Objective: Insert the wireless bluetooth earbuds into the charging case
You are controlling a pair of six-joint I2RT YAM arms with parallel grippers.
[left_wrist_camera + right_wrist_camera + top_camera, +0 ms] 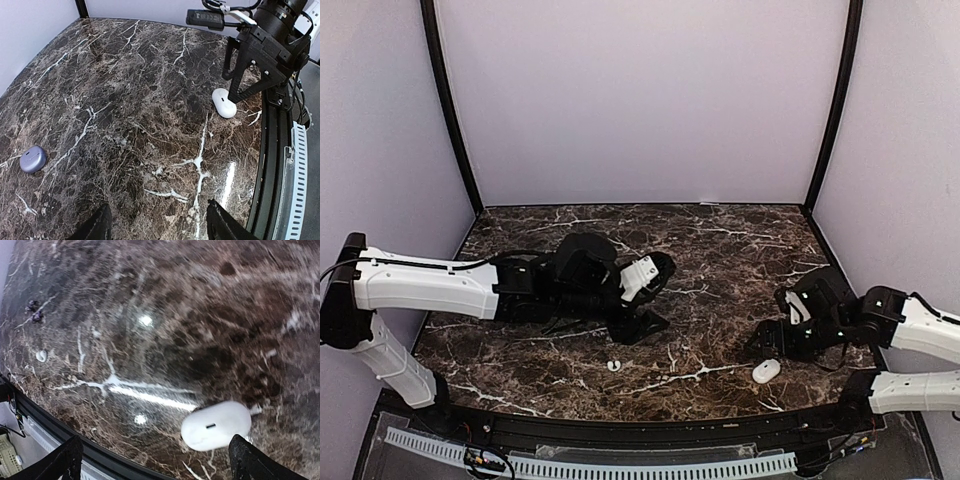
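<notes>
Left pincer (160,215) gapes partway and right pincer (156,450) wide, both empty. Grip the shut case (33,159) squarely by its sides, not the pebble (223,102); 1 earbud (41,356) lies apart.

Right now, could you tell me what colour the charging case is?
The charging case is lavender; clearest in left wrist view.

Earbud (613,365) well left of pebble (766,370)

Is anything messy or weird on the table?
A little. One tiny white earbud lies alone near the front edge of the marble table, apart from the lavender charging case, which looks closed. I can't see the second earbud.
</notes>
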